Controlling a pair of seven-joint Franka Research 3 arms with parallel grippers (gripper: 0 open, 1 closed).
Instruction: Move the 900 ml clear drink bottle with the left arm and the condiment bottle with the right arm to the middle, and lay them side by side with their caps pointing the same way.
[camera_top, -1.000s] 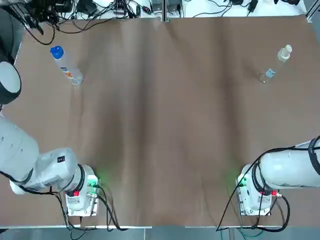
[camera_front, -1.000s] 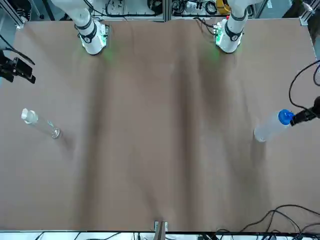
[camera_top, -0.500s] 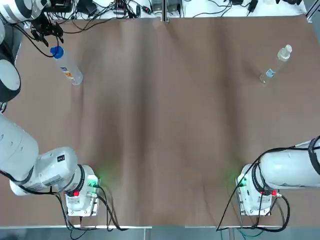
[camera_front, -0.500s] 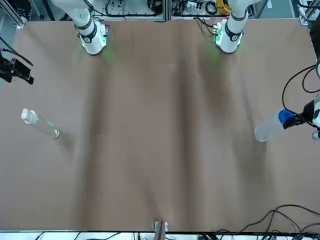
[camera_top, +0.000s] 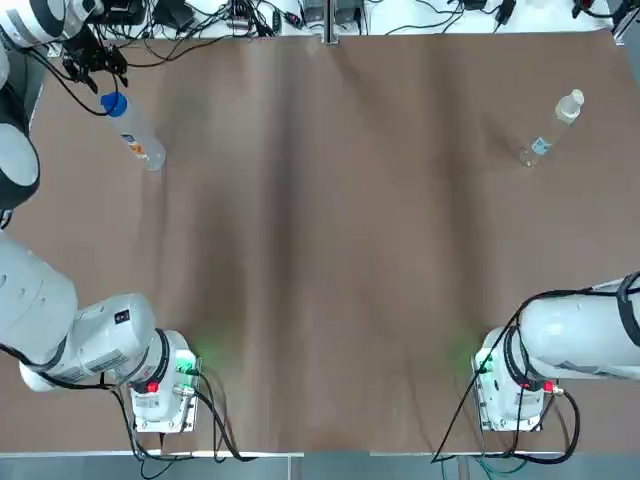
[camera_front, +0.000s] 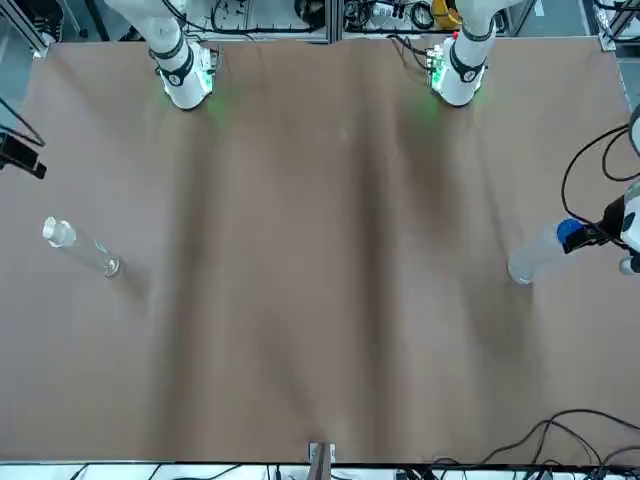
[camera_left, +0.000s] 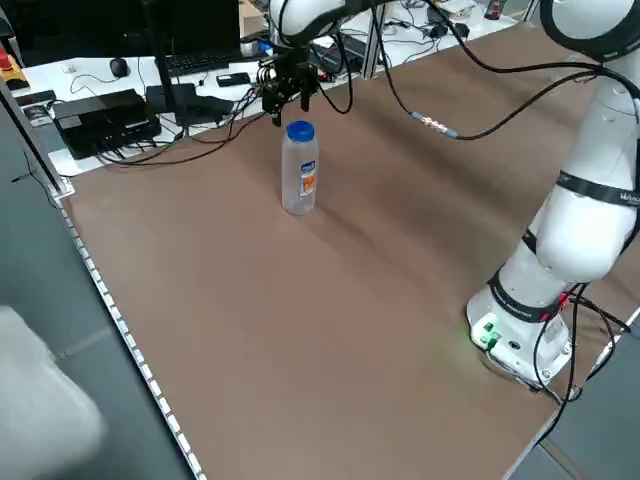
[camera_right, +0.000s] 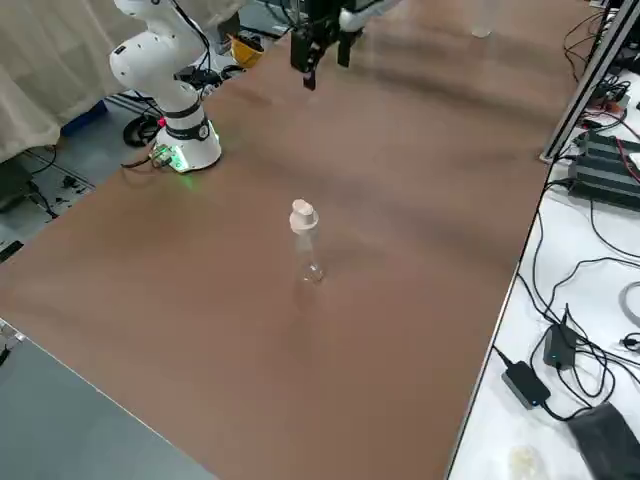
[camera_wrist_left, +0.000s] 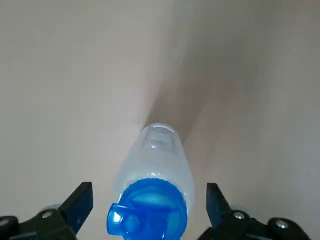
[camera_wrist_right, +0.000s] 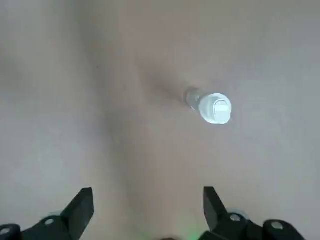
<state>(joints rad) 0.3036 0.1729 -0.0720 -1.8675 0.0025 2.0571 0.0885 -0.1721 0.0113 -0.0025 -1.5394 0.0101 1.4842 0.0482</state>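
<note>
Ok, left pincer (camera_wrist_left: 148, 195) hangs right over the drink bottle (camera_left: 300, 170), fingers (camera_wrist_left: 80, 200) spread wider than its blue cap (camera_wrist_left: 147, 210), gripping nothing. Bottle stands upright on the desk (camera_top: 330, 250) near the far left corner. It carries a small orange-and-blue label (camera_left: 308, 180); the text can't be read.

Right pincer (camera_wrist_right: 147, 197) is high above the desk's far right side, fingers wide apart, nothing between them. Condiment bottle (camera_top: 548, 133) stands upright below it, well apart from the fingertips, white cap (camera_wrist_right: 215, 108) up. It has a small blue label (camera_top: 541, 146), also unreadable.

Both bottles are at opposite sides of the desk, neither in the middle.
</note>
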